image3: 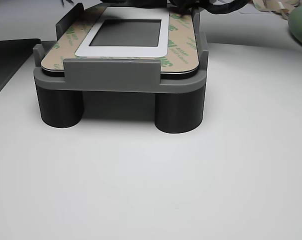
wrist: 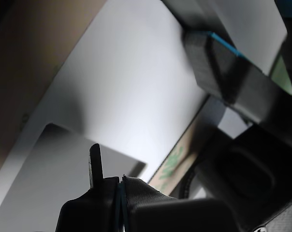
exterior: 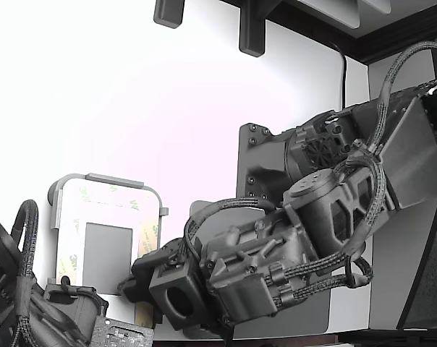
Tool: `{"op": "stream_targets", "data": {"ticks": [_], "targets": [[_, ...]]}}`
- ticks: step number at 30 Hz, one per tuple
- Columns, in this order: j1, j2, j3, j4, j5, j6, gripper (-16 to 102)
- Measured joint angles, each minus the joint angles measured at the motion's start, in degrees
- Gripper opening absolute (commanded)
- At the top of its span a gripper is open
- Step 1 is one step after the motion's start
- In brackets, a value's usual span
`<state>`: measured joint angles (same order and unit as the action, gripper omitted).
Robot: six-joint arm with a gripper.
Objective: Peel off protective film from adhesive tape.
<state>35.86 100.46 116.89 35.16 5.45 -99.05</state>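
The landmark here is the grey holder [image3: 120, 74], standing on its round dark legs on the white worktop [image3: 151, 180]. A white rounded-corner plate [image3: 163, 40] lies flat on top of the holder, framing a grey rectangle [image3: 127, 33]. The protective film [image3: 183, 47], tan with green logos, lies flat on the plate all round that white frame, along the holder's raised walls. The adhesive tape itself does not show apart from the film over it.

In the exterior view the holder [exterior: 70, 181] sits at the view's lower left, and the dark arm [exterior: 276, 246] reaches in from the view's right, its front end low beside the holder's near corner. A grey mat [exterior: 305, 322] lies under the arm.

From the wrist view, the hand [wrist: 121, 186] has its two dark fingertips pressed together, only a thin blue seam between them. I cannot tell whether anything is pinched in that seam. A stretch of the film [wrist: 174, 162] with a green logo runs just beside the fingertips, close but not visibly between them. Past the tips lies the white plate [wrist: 131, 82] and a corner of the grey rectangle [wrist: 54, 174].
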Motion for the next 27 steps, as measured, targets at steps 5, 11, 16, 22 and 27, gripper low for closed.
{"op": "stream_targets", "data": {"ticks": [5, 11, 16, 22, 27], "targets": [[1.93, -0.35, 0.18, -0.97, 0.79, 0.53, -11], [2.2, -2.55, -0.44, -2.46, -0.18, 0.09, -11], [2.55, -3.43, -0.97, -2.46, -0.18, 0.09, -11], [2.72, -4.57, -1.76, -2.37, -0.18, 0.09, -11], [2.72, -5.54, -1.85, -2.72, -0.53, -0.35, -11]]}}
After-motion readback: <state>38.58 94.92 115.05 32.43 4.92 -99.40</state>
